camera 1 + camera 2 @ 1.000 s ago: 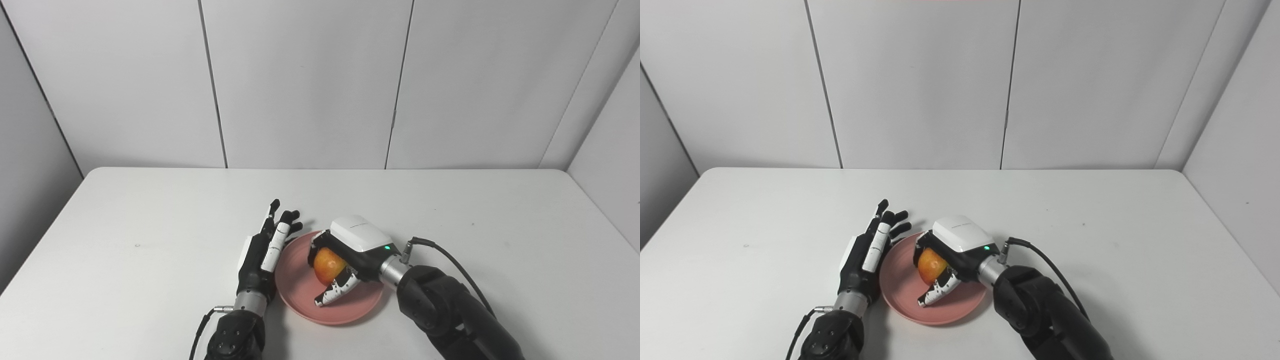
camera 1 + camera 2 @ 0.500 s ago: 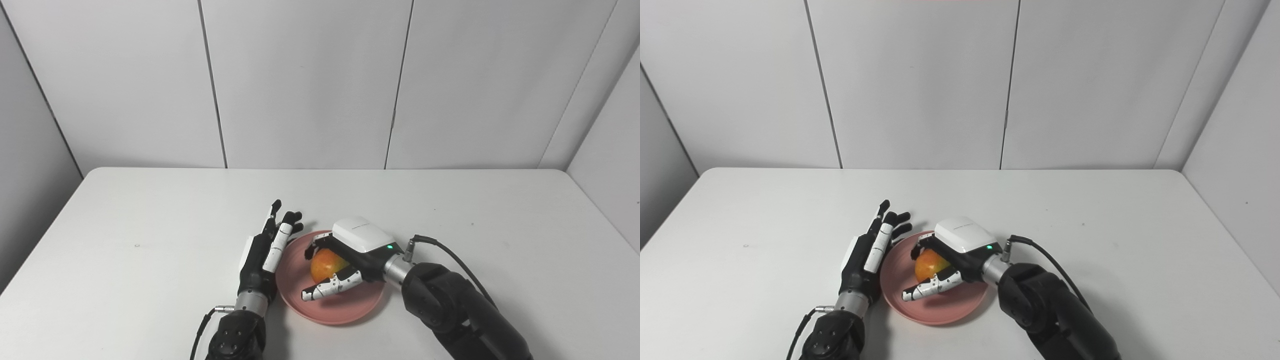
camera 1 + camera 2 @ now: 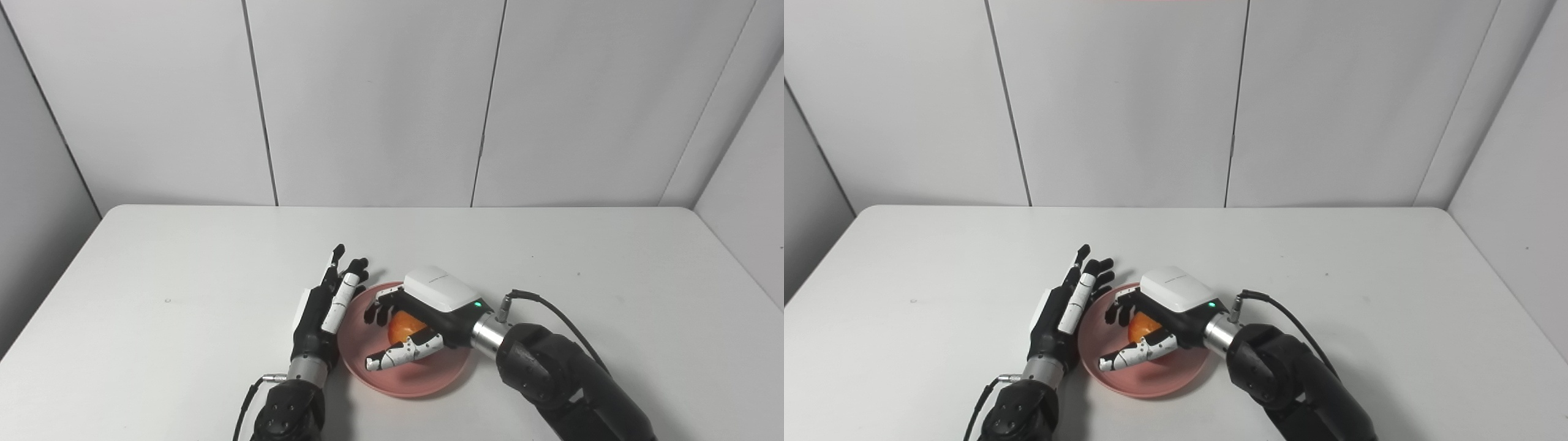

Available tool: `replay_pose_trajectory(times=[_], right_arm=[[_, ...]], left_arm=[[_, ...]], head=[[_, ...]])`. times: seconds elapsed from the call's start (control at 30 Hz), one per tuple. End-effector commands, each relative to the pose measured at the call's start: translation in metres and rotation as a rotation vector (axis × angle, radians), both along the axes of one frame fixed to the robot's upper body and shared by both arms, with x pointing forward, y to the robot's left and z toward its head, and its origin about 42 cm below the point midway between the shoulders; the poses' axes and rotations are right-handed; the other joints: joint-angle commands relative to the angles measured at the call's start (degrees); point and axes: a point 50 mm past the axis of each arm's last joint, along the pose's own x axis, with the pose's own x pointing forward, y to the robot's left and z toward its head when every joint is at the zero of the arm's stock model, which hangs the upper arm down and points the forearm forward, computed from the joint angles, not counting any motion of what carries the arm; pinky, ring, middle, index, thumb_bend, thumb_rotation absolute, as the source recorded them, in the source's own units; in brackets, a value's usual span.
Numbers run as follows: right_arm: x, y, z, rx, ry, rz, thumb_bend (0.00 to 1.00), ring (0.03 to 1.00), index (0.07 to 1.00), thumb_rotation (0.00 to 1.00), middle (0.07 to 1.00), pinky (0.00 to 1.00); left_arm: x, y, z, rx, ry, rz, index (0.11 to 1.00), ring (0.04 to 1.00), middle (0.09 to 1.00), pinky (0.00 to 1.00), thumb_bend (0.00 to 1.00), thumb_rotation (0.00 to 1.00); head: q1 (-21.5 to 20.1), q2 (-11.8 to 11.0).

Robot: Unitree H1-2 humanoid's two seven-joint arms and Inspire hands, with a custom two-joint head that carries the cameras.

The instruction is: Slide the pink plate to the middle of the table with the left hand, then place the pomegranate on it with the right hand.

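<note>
**Right hand's fingers spread away from the pomegranate on the plate**

Since a second ago the right hand [image 3: 409,318] has gone from a closed grasp around the pomegranate [image 3: 404,326] to a loose, spread pose: its fingers [image 3: 375,309] now reach out past the fruit toward the left side of the pink plate [image 3: 404,381], and the thumb [image 3: 398,354] lies stretched out low on the near side. Half a second ago the fingers were already lifting off; now they stand further apart and the fruit shows between them and the thumb. The pomegranate sits inside the pink plate, a little right of the plate's centre, partly tucked under the right hand's white back cover. Whether any part of the palm touches the fruit cannot be told.

The pink plate itself has kept its place on the white table [image 3: 153,263], in the near middle of it.

Just beside the plate's left rim, the left hand [image 3: 323,306] stands on edge with its fingers straight and slightly fanned, holding nothing, much as it did in the earlier frames. Its fingertips point away from the robot, past the plate's far left edge. Contact between this hand and the rim cannot be judged.
</note>
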Motion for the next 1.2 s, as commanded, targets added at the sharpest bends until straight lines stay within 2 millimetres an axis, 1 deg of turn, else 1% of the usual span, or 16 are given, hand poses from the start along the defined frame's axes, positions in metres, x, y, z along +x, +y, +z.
replay_pose_trajectory(times=[0.0, 0.07, 0.13, 0.23, 0.3, 0.37, 0.43, 0.53, 0.57, 0.6, 0.63, 0.73, 0.9, 0.93, 1.03, 1.17], right_arm=[[0.006, 0.001, 0.030, 0.098, -0.102, 0.038, 0.94, 0.563, 0.617, 0.93, 0.610, 0.49], [0.007, -0.002, 0.036, 0.167, -0.105, 0.033, 0.92, 0.542, 0.631, 0.92, 0.596, 0.47], [0.009, -0.006, 0.042, 0.258, -0.097, 0.014, 0.91, 0.533, 0.620, 0.92, 0.589, 0.45], [0.013, -0.014, 0.045, 0.439, -0.067, -0.046, 0.91, 0.576, 0.622, 0.98, 0.615, 0.50], [0.015, -0.019, 0.043, 0.562, -0.032, -0.080, 0.92, 0.586, 0.627, 0.99, 0.620, 0.52], [0.017, -0.026, 0.038, 0.764, 0.069, -0.142, 0.90, 0.652, 0.661, 0.99, 0.670, 0.58], [0.020, -0.034, 0.031, 0.921, 0.153, -0.199, 0.89, 0.758, 0.725, 0.97, 0.766, 0.66], [0.024, -0.042, 0.019, 1.045, 0.207, -0.270, 0.95, 0.871, 0.816, 0.99, 0.857, 0.84], [0.026, -0.046, 0.014, 1.098, 0.228, -0.303, 0.95, 0.874, 0.819, 1.00, 0.860, 0.84], [0.027, -0.048, 0.010, 1.135, 0.243, -0.326, 0.96, 0.899, 0.840, 1.00, 0.882, 0.90], [0.028, -0.051, 0.004, 1.176, 0.252, -0.365, 0.96, 0.908, 0.847, 1.00, 0.890, 0.92], [0.028, -0.057, -0.008, 1.244, 0.263, -0.443, 0.91, 0.953, 0.898, 1.00, 0.943, 0.98], [0.025, -0.062, -0.032, 1.311, 0.290, -0.564, 0.88, 0.968, 0.910, 1.00, 0.954, 0.99], [0.024, -0.062, -0.036, 1.312, 0.294, -0.583, 0.84, 0.991, 0.952, 1.00, 0.985, 1.00], [0.017, -0.064, -0.053, 1.303, 0.314, -0.646, 0.85, 0.997, 0.967, 1.00, 0.997, 1.00], [0.012, -0.064, -0.065, 1.342, 0.342, -0.693, 0.81, 1.000, 0.999, 1.00, 1.000, 1.00]], left_arm=[[0.004, -0.005, 0.008, -0.025, -0.030, -0.019, 1.000, 0.881, 0.872, 0.87, 0.75, 0.80], [0.004, -0.004, 0.007, -0.015, -0.033, -0.016, 1.000, 0.890, 0.905, 0.85, 0.76, 0.81], [0.005, -0.003, 0.007, 0.000, -0.028, -0.008, 1.000, 0.861, 0.902, 0.84, 0.80, 0.84], [0.007, -0.001, 0.009, -0.010, -0.034, 0.006, 1.000, 0.857, 0.891, 0.80, 0.82, 0.85], [0.007, -0.001, 0.010, -0.010, -0.045, 0.027, 1.000, 0.857, 0.894, 0.80, 0.83, 0.85], [0.008, 0.002, 0.012, 0.010, -0.092, 0.077, 1.000, 0.859, 0.931, 0.88, 0.85, 0.84], [0.008, 0.004, 0.014, 0.048, -0.139, 0.115, 1.000, 0.926, 0.979, 0.98, 0.84, 0.85], [0.009, 0.009, 0.017, 0.110, -0.190, 0.152, 1.000, 0.995, 0.999, 1.00, 0.82, 0.93], [0.010, 0.011, 0.018, 0.117, -0.207, 0.160, 1.000, 0.996, 0.999, 1.00, 0.82, 0.93], [0.011, 0.013, 0.018, 0.121, -0.218, 0.166, 1.000, 0.999, 1.000, 1.00, 0.82, 0.95], [0.012, 0.016, 0.019, 0.116, -0.231, 0.176, 1.000, 1.000, 1.000, 1.00, 0.82, 0.95], [0.016, 0.022, 0.020, 0.109, -0.253, 0.195, 1.000, 1.000, 1.000, 1.00, 0.84, 0.96], [0.022, 0.033, 0.022, 0.144, -0.263, 0.230, 1.000, 1.000, 1.000, 1.00, 0.85, 0.97], [0.023, 0.035, 0.023, 0.156, -0.263, 0.236, 1.000, 1.000, 1.000, 1.00, 0.83, 0.96], [0.027, 0.044, 0.023, 0.193, -0.214, 0.235, 1.000, 1.000, 1.000, 1.00, 0.85, 0.96], [0.032, 0.049, 0.023, 0.202, -0.148, 0.184, 1.000, 1.000, 1.000, 1.00, 0.92, 0.98]], head=[[0.0, 0.0], [0.0, 0.0], [0.0, 0.0], [0.0, 0.0], [0.2, 0.0], [0.2, 0.0], [0.3, 0.1], [0.4, 0.2], [0.4, 0.2], [0.4, 0.3], [0.3, 0.3], [0.3, 0.4], [0.1, 0.4], [0.1, 0.4], [0.0, 0.6], [-0.2, 0.7]])
